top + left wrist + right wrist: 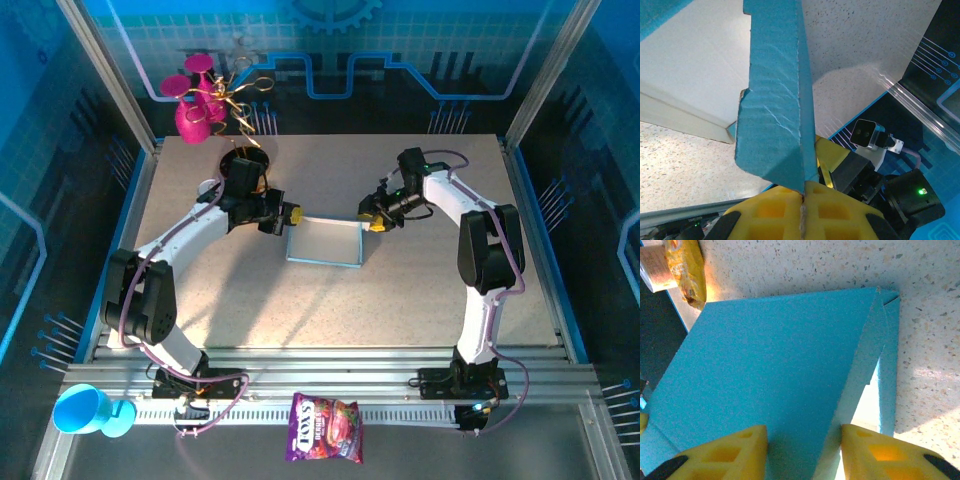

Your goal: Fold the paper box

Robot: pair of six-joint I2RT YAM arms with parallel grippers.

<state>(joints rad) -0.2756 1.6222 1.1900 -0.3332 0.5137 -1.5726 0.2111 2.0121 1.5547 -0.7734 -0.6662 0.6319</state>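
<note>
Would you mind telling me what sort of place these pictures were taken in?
Most likely an enclosed robot lab cell: a speckled table edged with aluminium rails, blue circuit-pattern panels walling it in, and a left arm and right arm working on a paper box.

Only print I can actually make out is in the overhead view, on the shiny purple plastic snack bag (325,428). It's lying on the dark strip at the very front, just past the metal rails (330,375) that my arm bases are bolted to. Big white block letters across the top of the bag look like "TOXS". There's a smaller line right under that, might be "DESSERT", but honestly it's too tiny to be sure.
</note>
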